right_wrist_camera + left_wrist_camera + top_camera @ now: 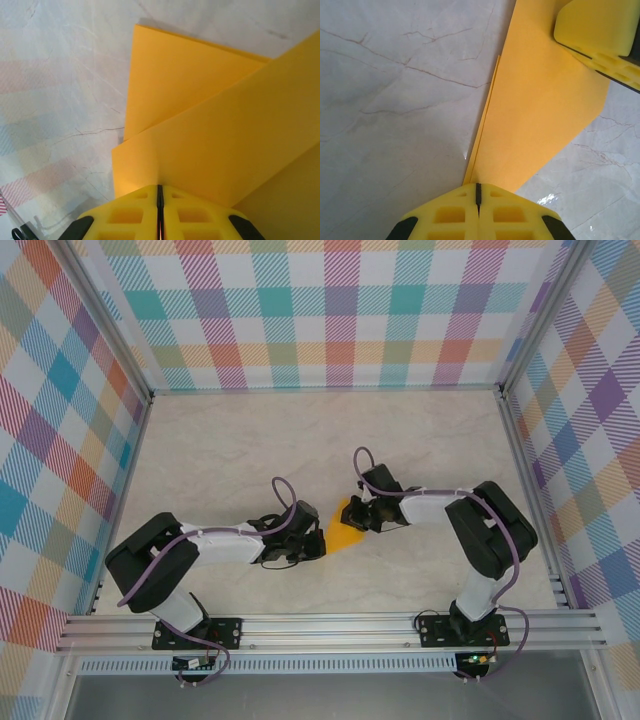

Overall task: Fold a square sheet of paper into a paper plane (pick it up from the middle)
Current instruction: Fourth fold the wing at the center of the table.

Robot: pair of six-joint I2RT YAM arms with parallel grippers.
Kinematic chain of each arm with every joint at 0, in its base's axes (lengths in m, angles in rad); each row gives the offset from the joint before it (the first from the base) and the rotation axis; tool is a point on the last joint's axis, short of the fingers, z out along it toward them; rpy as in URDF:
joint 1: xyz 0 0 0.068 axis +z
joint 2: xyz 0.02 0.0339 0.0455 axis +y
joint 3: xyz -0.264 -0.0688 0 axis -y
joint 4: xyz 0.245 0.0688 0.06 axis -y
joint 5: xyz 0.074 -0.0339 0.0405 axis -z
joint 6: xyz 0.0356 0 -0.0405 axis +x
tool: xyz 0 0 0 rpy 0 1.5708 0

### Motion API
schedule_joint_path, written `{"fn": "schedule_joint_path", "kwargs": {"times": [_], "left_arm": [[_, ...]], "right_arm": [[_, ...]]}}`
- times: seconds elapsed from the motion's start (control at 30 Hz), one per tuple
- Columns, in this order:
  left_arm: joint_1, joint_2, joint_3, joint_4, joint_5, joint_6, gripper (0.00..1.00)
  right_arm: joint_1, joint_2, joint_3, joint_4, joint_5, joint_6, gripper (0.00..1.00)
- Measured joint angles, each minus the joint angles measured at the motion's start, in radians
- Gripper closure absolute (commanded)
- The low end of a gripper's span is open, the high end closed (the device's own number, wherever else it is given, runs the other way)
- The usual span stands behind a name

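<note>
We find the thin, matte orange paper sheet (345,531) at the middle of the pale marble-patterned bench (250,440), between the two arms. It is creased into a layered wedge, not a flat square.

In the left wrist view the orange paper sheet (540,115) lies flat. Its narrow end runs under the left hand (478,192), whose jaws are closed tight together. We judge that this hand pins the end to the bench rather than gripping it, though the contact itself is hidden. Overhead, the left hand (316,541) sits at the wedge's left corner and the right hand (362,516) at the opposite side.

In the right wrist view the right hand (160,192) also has its jaws closed. A broad flap of the orange paper sheet (210,135) lies folded down on the layer below, and the hand appears to press on that flap.

Assessment: the step in hand is the creasing of this folded flap.
- The left hand should press firmly so the wedge cannot swivel.
- The right hand should press along the fold low and level.
- It should keep the flap's edge in place on the layer below while pressing.
- It should lift only once the crease is firm.

Too strong a push risks sliding or tearing the thin paper.
</note>
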Motion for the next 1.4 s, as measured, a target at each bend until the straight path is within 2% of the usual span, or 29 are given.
{"fn": "schedule_joint_path", "kwargs": {"times": [0.33,0.5,0.67,0.77,0.9,1.2,1.4], "left_arm": [[0.0,0.005,0.0,0.015,0.003,-0.006,1.0],[0.0,0.005,0.0,0.016,0.003,-0.006,1.0],[0.0,0.006,0.0,0.015,0.003,-0.006,1.0],[0.0,0.008,0.003,0.013,0.003,-0.006,1.0],[0.0,0.012,0.008,0.01,0.004,-0.006,1.0],[0.0,0.014,0.012,0.006,0.007,-0.006,1.0],[0.0,0.014,0.011,0.006,0.01,-0.01,1.0]], "right_arm": [[-0.134,-0.062,-0.033,-0.039,0.066,-0.043,0.9],[-0.113,-0.111,-0.033,-0.06,0.088,-0.054,0.9],[0.005,-0.159,-0.033,-0.049,0.078,-0.055,0.9],[0.068,-0.156,-0.033,-0.048,0.064,-0.052,0.9],[0.098,-0.093,-0.001,-0.037,0.015,-0.053,0.9],[0.089,0.009,0.033,-0.017,-0.027,-0.056,0.91],[-0.021,0.011,0.012,0.014,-0.017,-0.072,0.91]]}}
